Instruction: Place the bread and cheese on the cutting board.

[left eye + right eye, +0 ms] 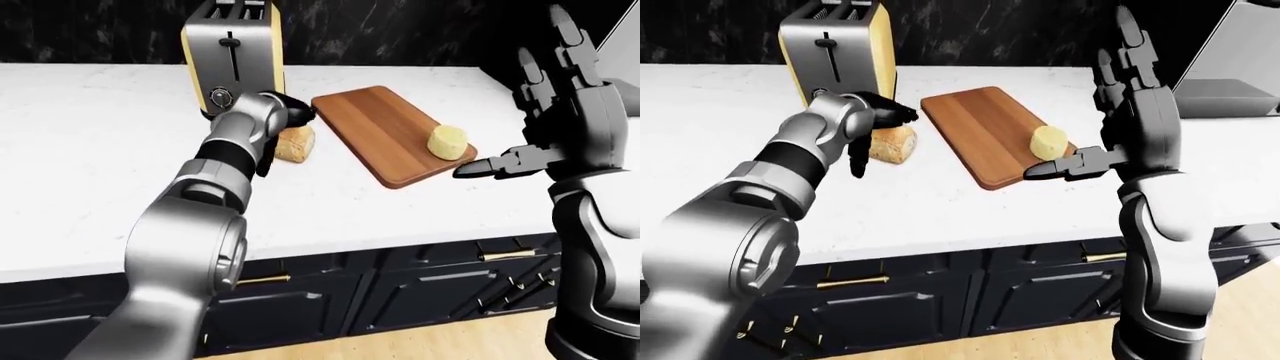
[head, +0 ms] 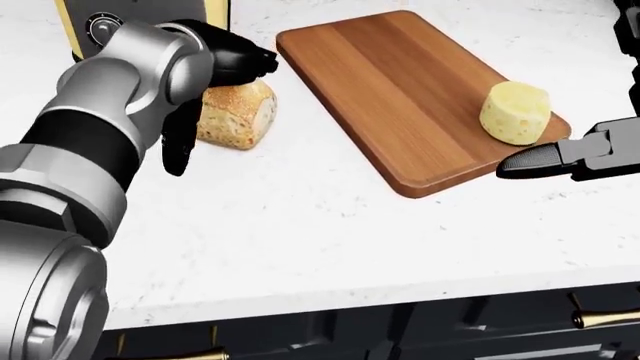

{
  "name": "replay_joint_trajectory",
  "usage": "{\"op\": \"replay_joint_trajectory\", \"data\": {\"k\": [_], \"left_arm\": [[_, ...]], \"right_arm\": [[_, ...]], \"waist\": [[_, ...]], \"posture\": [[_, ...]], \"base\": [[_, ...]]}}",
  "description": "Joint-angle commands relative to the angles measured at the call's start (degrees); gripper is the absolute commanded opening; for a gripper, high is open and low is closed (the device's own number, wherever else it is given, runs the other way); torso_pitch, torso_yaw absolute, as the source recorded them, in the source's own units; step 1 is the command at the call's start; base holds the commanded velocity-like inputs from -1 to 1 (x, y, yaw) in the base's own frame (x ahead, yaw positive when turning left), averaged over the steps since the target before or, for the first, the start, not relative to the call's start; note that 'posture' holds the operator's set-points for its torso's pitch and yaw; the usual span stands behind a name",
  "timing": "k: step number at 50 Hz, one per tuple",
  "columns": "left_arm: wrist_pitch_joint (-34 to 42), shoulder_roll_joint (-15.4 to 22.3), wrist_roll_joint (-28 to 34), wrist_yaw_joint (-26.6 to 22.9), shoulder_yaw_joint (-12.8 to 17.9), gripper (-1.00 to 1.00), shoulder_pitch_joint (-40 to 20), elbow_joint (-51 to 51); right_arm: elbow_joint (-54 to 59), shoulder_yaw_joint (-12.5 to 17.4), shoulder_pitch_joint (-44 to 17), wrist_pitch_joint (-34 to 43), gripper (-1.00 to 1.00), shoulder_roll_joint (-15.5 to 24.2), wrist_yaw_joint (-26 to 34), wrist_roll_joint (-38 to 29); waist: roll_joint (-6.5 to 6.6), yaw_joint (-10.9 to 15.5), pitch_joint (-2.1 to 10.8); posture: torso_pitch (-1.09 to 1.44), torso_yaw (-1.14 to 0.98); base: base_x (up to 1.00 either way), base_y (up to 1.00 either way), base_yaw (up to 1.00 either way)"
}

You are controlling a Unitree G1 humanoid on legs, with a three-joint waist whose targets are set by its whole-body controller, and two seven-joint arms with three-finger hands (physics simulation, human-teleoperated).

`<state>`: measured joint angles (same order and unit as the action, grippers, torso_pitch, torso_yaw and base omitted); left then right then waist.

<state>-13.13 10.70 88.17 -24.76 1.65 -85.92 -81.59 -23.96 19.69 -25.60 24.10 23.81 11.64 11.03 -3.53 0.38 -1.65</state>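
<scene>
Left hand (image 2: 205,82), fingers spread over the bread (image 2: 237,114) without gripping, could nudge it away from the board (image 2: 400,90).

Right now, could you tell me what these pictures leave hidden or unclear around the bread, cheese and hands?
- Bread: in every view the left hand covers its top and left side, so finger contact is unclear.
- Right hand: the head view's right edge cuts it off; only one finger shows there.
- Toaster: cropped by the head view's top edge; its slots are too dark to see into.
- Cheese: its underside on the cutting board is hidden.
</scene>
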Motion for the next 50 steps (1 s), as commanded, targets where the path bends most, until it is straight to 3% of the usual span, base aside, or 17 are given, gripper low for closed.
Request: {"op": "replay_joint_trajectory", "data": {"k": [1,15,20,27,34,43,50], "left_arm": [[0.5,0.3,-0.3,1.5,0.2,0.15,-2.1,2.0],[-0.8,-0.2,-0.5,2.5,0.0,0.04,-0.8,2.0],[-1.2,-0.4,-2.0,3.4,0.8,-0.2,-4.0,2.1],[-2.4,-1.7,-3.8,3.9,0.8,-0.24,-7.0,2.3],[-4.4,-2.8,-8.9,4.3,2.6,-0.42,-9.5,2.5],[-5.1,-4.2,-12.3,5.1,1.3,-0.51,-10.8,2.5],[-0.8,-6.8,-13.9,7.6,1.3,-0.58,-12.5,2.5]], "right_arm": [[-1.8,1.2,-1.2,-1.4,1.0,1.0,-0.3,0.2],[-2.5,2.3,-1.2,-0.8,1.0,1.8,-1.0,1.4],[-2.3,1.2,-2.0,-0.6,1.0,1.5,-1.6,1.2],[-3.0,1.1,-1.6,-0.3,1.0,1.1,-1.6,1.4],[-3.0,1.6,-1.1,-0.7,1.0,1.0,-1.5,1.6],[-3.4,1.6,-0.6,-1.0,1.0,0.8,-1.8,1.9],[-5.6,3.6,0.8,0.1,1.0,1.3,-2.0,3.4]], "waist": [[-0.14,0.0,1.63],[-0.05,-0.1,1.72],[-0.11,-0.1,1.72],[-0.41,0.1,1.41],[-0.49,0.1,1.2],[-0.55,0.2,1.08],[-0.79,0.3,1.04]], "posture": [[0.0,0.0],[0.0,0.0],[0.0,0.0],[0.0,0.0],[0.0,0.0],[0.0,0.0],[0.0,0.0]], "base": [[0.0,0.0,0.0],[0.0,0.0,0.0],[0.0,0.0,0.0],[0.0,0.0,0.0],[0.0,0.0,0.0],[0.0,0.0,0.0],[0.0,0.0,0.0]]}}
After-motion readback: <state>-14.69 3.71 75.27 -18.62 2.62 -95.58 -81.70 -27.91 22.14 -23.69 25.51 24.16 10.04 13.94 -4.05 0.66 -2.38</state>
